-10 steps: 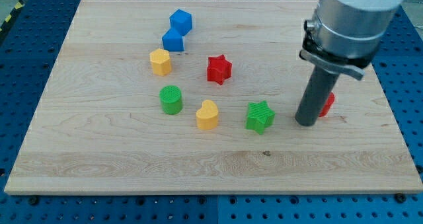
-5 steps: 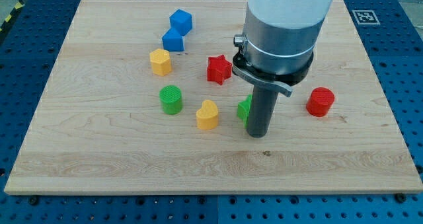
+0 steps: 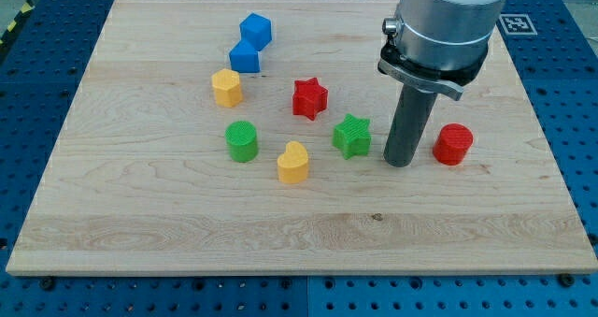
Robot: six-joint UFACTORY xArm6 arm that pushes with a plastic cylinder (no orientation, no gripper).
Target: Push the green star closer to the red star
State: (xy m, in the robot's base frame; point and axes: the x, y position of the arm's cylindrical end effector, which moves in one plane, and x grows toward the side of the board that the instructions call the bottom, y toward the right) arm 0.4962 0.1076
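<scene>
now the green star, probably light and easily spun, sits just below-right of the red star, my tip holding nothing, apart on its far side

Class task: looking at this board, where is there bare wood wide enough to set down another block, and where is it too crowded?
Free: the strip along the view's bottom, below the yellow heart and green star, and the view's left side, beyond the green cylinder. Crowded: the middle, around the red star, where my tip stands between green star and red cylinder.
</scene>
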